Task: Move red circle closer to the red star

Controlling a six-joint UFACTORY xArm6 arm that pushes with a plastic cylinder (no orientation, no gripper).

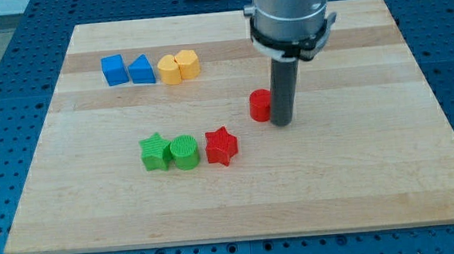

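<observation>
The red circle point(259, 105) lies on the wooden board a little right of centre. The red star point(221, 146) lies below and to the left of it, apart from it. My tip point(281, 123) stands on the board right at the red circle's right side, touching or almost touching it. The rod hides part of the circle's right edge.
A green circle point(185, 152) and a green star point(156, 151) sit in a row just left of the red star. At the upper left are a blue cube point(113, 69), a blue triangular block point(141, 70) and two yellow blocks point(179, 66). The board's edge point(243, 236) runs along the bottom.
</observation>
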